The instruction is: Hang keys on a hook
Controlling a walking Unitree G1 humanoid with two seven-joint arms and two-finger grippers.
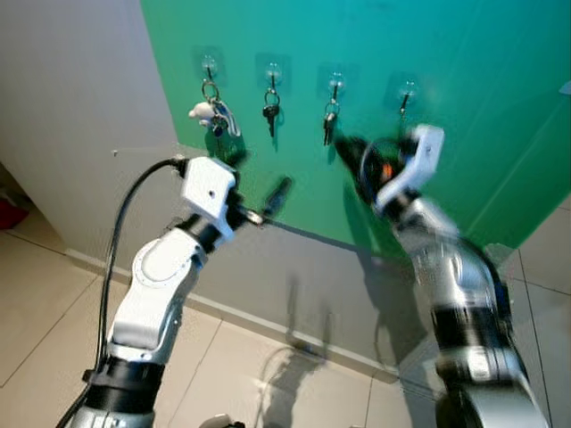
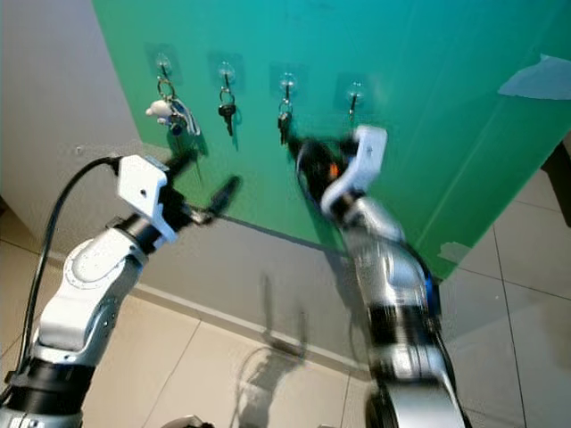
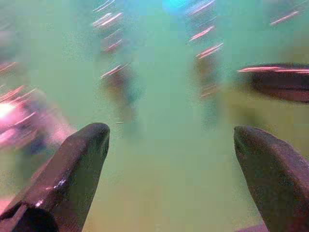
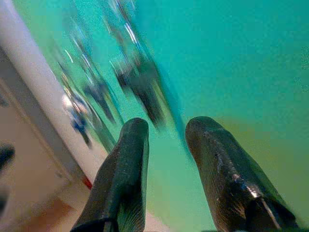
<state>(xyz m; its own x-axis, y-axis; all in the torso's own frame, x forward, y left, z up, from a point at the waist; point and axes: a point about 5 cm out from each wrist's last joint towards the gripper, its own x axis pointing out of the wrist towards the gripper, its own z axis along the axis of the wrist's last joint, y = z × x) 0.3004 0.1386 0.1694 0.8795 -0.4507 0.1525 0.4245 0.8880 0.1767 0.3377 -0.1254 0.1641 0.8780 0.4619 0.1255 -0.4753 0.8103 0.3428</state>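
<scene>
i see keys (image 1: 271, 111) on three hooks; the fourth hook (image 1: 406, 93) hangs bare, right gripper (image 1: 357, 160) just below.

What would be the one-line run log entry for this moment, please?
scene: green wall, four hooks | keys: on three hooks | fourth hook: empty | left gripper: open, empty | right gripper: raised near hooks, blurred

It looks like a home hallway. A green wall (image 1: 375, 107) carries stick-on hooks (image 1: 272, 71) with keys (image 1: 270, 111). The floor (image 1: 36, 294) has pale tiles.
</scene>
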